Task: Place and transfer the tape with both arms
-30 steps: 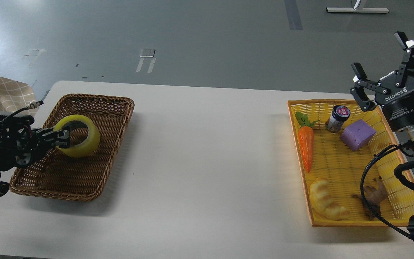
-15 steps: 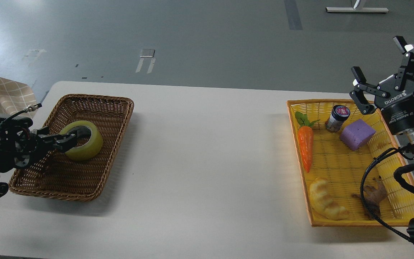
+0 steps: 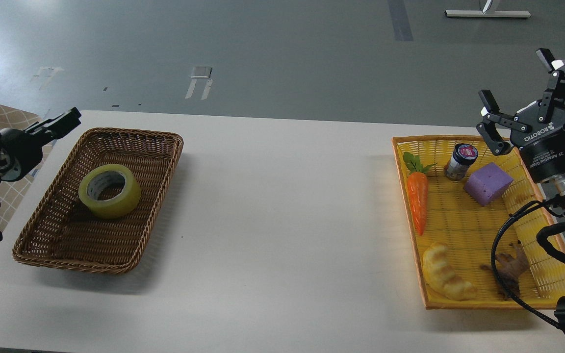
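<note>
The tape, a yellow roll with a grey-white core, lies flat in the brown wicker basket on the left of the table. My left gripper is raised off the basket's far left corner, apart from the tape. It is seen side-on as one dark bar, so its fingers cannot be told apart. My right gripper is open and empty, held high above the far right corner of the yellow basket.
The yellow basket holds a toy carrot, a small jar, a purple block, a croissant toy and a brown animal figure. A checked cloth lies off the table's left end.
My left gripper let go of the tape, which now lies flat in the wicker basket. The gripper pulled back up and to the left. The right arm barely moved.
</note>
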Motion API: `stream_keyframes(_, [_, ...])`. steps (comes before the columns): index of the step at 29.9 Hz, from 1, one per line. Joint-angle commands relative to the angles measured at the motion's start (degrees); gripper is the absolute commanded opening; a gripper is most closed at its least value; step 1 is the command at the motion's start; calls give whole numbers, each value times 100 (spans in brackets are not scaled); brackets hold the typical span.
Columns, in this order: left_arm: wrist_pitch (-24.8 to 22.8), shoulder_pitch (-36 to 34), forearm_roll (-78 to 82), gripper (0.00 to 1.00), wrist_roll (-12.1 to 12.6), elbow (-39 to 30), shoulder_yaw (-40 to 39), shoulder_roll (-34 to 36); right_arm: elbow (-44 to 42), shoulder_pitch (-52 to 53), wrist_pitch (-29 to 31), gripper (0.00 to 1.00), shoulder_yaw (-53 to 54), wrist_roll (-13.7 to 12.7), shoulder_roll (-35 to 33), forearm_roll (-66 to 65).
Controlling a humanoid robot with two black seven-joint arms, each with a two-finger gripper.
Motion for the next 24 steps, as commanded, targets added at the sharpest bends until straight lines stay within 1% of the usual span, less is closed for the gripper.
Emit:
stream_keyframes(1, [31,-1,-1271,98,-258,-59,-794,-310,0,7,0,100,-2,0,-9,-9])
stream_keyframes(2, [23,-1,-1403,98,-302,-77,-918,-362,0,16,0,100,-2,0,-17,-9])
stream_keyframes(5, [-47,-1,-1624,98,-416,-428,-1471,-670,0,112,0,100,-2,0,-44,-9])
stream_keyframes(6, [-117,17,-1685,98,-443,-690,-1664,-775,0,173,0,100,-2,0,-52,-18])
stream_keyframes(8, [-258,52,-1799,98,-452,-998,-1832,-890,-9,244,0,100,-2,0,-61,-53])
stream_keyframes(9, [-502,78,-1974,98,-452,-1218,-1937,-1012,-9,305,0,100,-2,-9,-61,-62])
stream_keyframes(10, [-635,104,-2071,98,-452,-1307,-1982,-1083,-9,332,0,100,-2,-9,-61,-62])
stream_keyframes(12, [-1065,157,-2518,98,-452,-1622,-2218,-1416,9,463,0,100,-2,-18,-61,-70])
stream_keyframes(16, [-1506,192,-2757,98,-461,-1896,-2658,-1874,44,674,0,100,-10,-88,-53,-62])
stream_keyframes(18, [-1874,411,-2775,98,-487,-2080,-3096,-2128,44,893,0,100,-10,-193,-44,-53])
stream_keyframes(19, [-2006,482,-2784,98,-504,-2107,-3229,-2199,53,964,0,100,-10,-202,-35,-53])
stream_keyframes(20, [-2312,596,-2854,98,-513,-2116,-3483,-2339,53,1078,0,100,-45,-202,-18,-53])
stream_keyframes(22, [-2665,684,-3012,98,-513,-2142,-3695,-2542,53,1210,0,100,-176,-202,-9,-53])
stream_keyframes(23, [-2945,763,-3213,98,-496,-2151,-3870,-2769,53,1376,0,100,-369,-202,-9,-62])
stream_keyframes(24, [-3018,781,-3293,98,-487,-2151,-3941,-2867,53,1439,0,100,-449,-202,0,-62])
